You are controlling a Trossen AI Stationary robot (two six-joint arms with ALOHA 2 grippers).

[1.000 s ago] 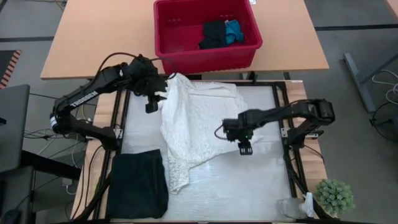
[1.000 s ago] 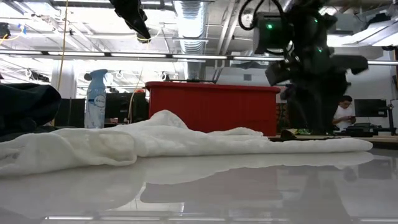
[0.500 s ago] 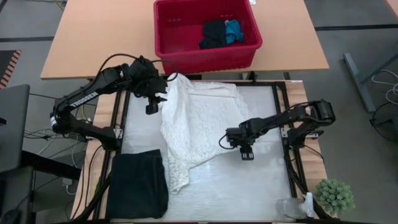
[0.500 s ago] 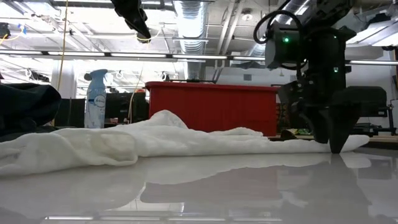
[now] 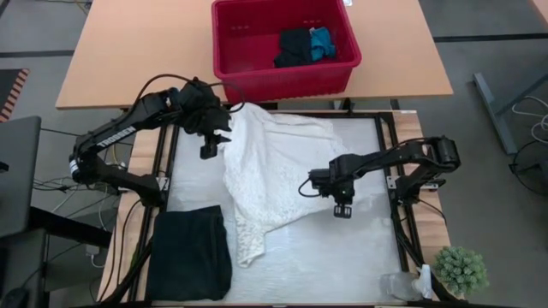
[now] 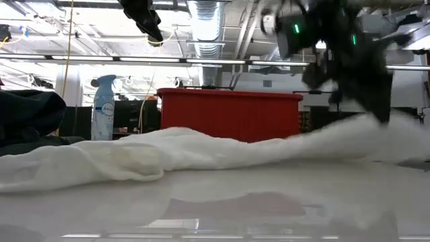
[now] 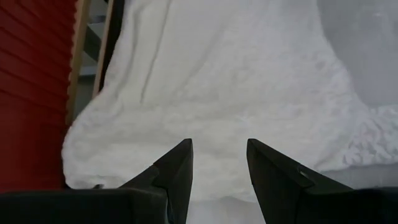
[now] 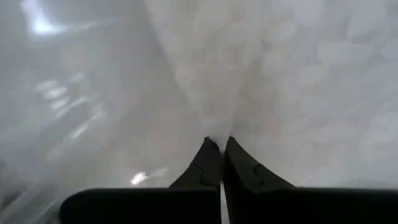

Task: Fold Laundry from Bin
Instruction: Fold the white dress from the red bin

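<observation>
The white crinkled garment (image 5: 274, 171) lies spread over the table's middle, its left part flat on the table (image 6: 134, 158). My right gripper (image 8: 219, 142) is at its right edge, shut on it. My left gripper (image 7: 219, 143) hangs open high over the garment's far left corner (image 5: 235, 115), with nothing between its fingers. A folded black garment (image 5: 190, 252) lies at the near left. The red bin (image 5: 257, 81) stands beyond the far edge, holding a black item (image 5: 293, 47) and a small blue one (image 5: 322, 43). My right gripper pinches the white garment's right edge (image 8: 217, 127) between its two fingertips, coming from above and pointing steeply down. One layer or several, I cannot tell. That end of the cloth (image 6: 396, 131) is raised off the table, while the rest slopes down and lies on it.
A spray bottle (image 6: 104, 107) and dark cloth (image 6: 27, 114) show at the left in the low view. A small green plant (image 5: 461, 269) and a clear bottle (image 5: 402, 287) stand at the near right corner. Bare table (image 5: 342, 257) lies near the garment's near right.
My right gripper has sunk to the table at the white garment's right edge, shut on it and risen a little. The cloth's right end has lifted off the table and drawn a little to the right; its left part has stayed put.
</observation>
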